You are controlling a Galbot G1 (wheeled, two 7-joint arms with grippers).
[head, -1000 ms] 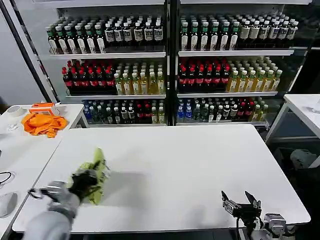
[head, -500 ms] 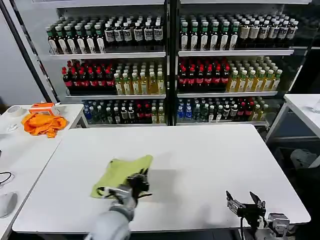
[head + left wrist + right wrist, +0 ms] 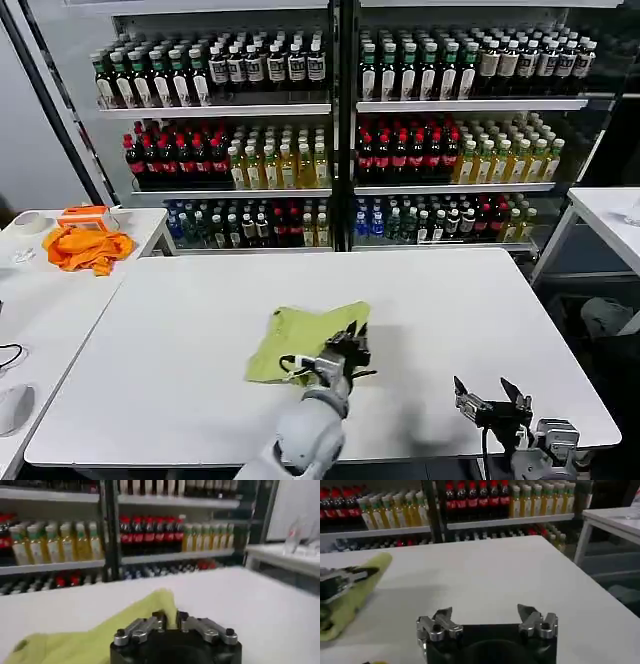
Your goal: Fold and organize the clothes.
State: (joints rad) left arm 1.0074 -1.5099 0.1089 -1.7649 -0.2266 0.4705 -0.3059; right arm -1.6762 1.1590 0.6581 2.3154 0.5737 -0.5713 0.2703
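Dragged rightward, T-shirt is released from left tool; right tool stays open

On my white rectangular tabletop the only thing in the way is the bunched lime-green cotton T-shirt near the middle, with bare surface all around it. Behind the table's far edge, glass-fronted shelves of bottles wall off my reach.

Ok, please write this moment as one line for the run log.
left gripper: open at T-shirt, mid-table | right gripper: open, idle at near table edge | T-shirt: bunched, not folded | orange cloth: side table
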